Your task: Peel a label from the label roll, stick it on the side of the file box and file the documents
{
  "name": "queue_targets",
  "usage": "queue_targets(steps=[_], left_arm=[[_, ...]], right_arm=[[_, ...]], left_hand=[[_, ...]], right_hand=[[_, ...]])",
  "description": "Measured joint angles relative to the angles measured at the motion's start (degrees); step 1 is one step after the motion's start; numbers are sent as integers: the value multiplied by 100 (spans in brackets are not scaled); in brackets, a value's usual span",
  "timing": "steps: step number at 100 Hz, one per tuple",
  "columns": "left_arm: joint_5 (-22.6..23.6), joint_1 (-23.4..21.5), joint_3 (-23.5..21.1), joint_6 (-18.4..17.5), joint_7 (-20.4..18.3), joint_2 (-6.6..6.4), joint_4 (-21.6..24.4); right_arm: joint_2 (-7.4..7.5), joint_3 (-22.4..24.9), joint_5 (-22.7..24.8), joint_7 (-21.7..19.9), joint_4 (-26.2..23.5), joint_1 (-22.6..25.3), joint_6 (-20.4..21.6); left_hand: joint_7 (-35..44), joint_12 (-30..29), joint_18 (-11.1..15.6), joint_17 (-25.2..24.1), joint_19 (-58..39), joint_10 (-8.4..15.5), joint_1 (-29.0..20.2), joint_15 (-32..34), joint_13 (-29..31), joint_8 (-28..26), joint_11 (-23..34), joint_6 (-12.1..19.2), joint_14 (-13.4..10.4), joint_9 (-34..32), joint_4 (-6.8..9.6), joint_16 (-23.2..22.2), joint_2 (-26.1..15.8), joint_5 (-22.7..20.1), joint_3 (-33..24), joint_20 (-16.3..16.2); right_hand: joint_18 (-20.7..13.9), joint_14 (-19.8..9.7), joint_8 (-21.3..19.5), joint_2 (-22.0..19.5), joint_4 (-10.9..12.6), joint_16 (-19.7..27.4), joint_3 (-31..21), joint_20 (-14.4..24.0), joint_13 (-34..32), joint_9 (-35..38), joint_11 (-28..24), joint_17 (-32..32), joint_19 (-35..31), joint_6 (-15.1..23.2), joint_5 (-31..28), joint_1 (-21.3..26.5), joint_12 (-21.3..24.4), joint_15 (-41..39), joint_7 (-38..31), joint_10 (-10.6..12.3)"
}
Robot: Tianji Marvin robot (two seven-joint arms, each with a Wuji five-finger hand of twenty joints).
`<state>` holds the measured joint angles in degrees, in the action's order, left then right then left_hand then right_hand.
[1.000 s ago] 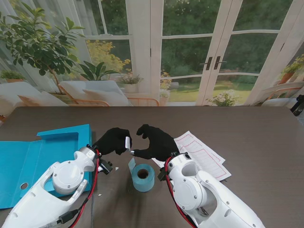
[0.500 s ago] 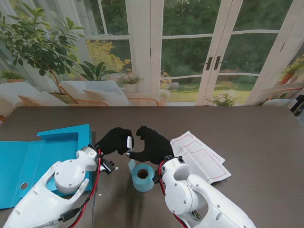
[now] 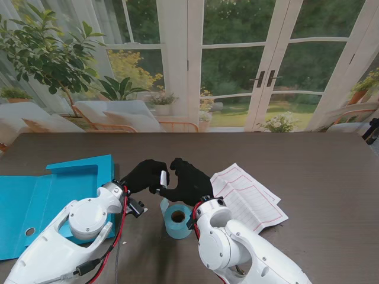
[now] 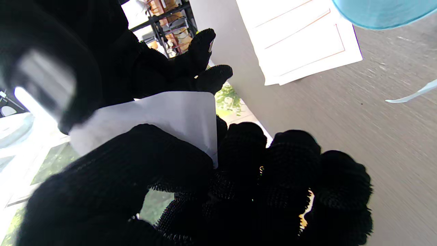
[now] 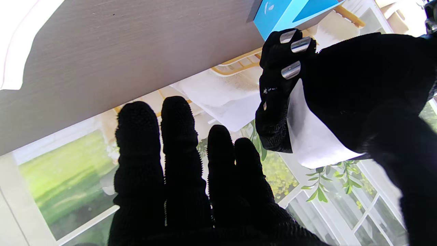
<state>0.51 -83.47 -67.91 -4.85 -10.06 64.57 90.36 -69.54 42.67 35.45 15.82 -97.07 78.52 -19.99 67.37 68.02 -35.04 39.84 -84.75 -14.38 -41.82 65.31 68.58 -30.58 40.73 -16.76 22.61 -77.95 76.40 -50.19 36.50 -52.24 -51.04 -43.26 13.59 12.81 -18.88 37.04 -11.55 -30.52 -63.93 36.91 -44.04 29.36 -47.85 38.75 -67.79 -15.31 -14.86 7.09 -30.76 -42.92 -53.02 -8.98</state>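
Left hand: closed on a white label, pinched between thumb and fingers; the sheet stands clear of the table.
Right hand: holds nothing; the wrist view shows its fingers extended and apart, close beside the left hand.
Label roll: blue, lying on the table nearer to me than both hands, a loose tail of tape rising from it.
File box: blue, open flat at the left of the table, well apart from the label.
Documents: white sheets with red lines, lying to the right of the right hand, not yet filed.
Stage, as judged: label is off the roll; sticking is not yet done.
Risk: the adhesive face may cling to the glove fabric and curl or fold when released.
Risk: the hands are crowded; a brush from the right hand could crease the label.
Risk: a one-edge pinch may let the label land askew on the box side.
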Motion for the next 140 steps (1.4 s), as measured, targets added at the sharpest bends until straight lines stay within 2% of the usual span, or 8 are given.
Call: queue_targets(steps=[23,31,56,94,109,120,133,140], left_arm=[[12,-12,-1,-11,-25,-5,11],[12,-23,-6,-5,-25,-7,24],[17,-47,-16,4,-61,-24,50],[23,-44,9,23,-89,-48,12],[20,-49,17,60,-180,-71,6],[28,-51,31,63,-193,-81,5],[30,-53,55,54,-227,-80,13],[33,-53,55,50,-249,-80,15]], right_arm=[[22,43,-2,-101,0,10,210],[26,44,10,-82,9,13,240],[48,70,7,-98,39,23,384],[55,97,23,-27,170,42,637],[79,106,61,-32,225,29,752],[76,97,73,79,291,16,807],[41,80,73,296,396,-7,831],[14,80,51,369,432,-10,857]], left_hand=[[0,0,0,0,-5,0,0,27,0,-2,1,0,0,0,0,4,0,0,-2,0],[3,0,0,0,-6,0,-39,31,0,-2,6,0,0,0,0,5,0,0,-7,0],[24,-1,0,0,-7,0,-55,34,0,-5,35,0,0,0,0,5,-10,-3,-57,0],[41,-1,0,-53,-8,2,-289,35,-26,-6,54,0,0,-4,0,6,-31,-42,-139,0],[42,3,0,-74,-9,2,-358,35,-33,-7,56,0,0,-4,-2,6,-31,-42,-257,0],[43,12,0,-111,-9,2,-239,35,-51,-10,56,0,0,-4,-4,6,-12,-42,-142,0],[43,17,0,-114,-9,2,-221,35,-52,-16,56,0,0,-2,-4,6,-11,-21,-138,0],[43,18,0,-116,-9,2,-221,35,-54,-16,56,0,0,-2,-4,6,-12,-21,-138,0]], right_hand=[[5,4,-5,-1053,96,0,149,0,0,3,-145,0,-69,196,0,238,0,-70,-278,0],[5,4,-7,-1042,96,0,-117,0,0,3,-148,0,-80,231,0,222,0,-98,-318,0],[6,4,-11,-1167,94,-44,-116,0,-1,12,-218,0,-152,251,-49,343,-57,-218,-372,4],[60,1,-76,-1225,67,-45,-101,0,-424,541,-300,106,-283,270,-477,1195,-95,-323,-370,124],[92,-7,492,-1220,-439,-45,-107,-111,-786,1039,-288,116,-341,357,-779,1719,-140,-318,-524,200],[99,-56,692,-1177,-447,-45,-267,-169,-1088,1392,-287,117,-412,530,-999,2207,-144,-310,-705,240],[100,-83,736,-1158,-447,-45,-380,-212,-1400,1778,-268,118,-520,700,-1285,2292,-157,-305,-966,242],[100,-141,857,-909,-579,-45,-380,-251,-1671,2104,-270,118,-592,701,-1475,2341,-206,-326,-1047,243]])
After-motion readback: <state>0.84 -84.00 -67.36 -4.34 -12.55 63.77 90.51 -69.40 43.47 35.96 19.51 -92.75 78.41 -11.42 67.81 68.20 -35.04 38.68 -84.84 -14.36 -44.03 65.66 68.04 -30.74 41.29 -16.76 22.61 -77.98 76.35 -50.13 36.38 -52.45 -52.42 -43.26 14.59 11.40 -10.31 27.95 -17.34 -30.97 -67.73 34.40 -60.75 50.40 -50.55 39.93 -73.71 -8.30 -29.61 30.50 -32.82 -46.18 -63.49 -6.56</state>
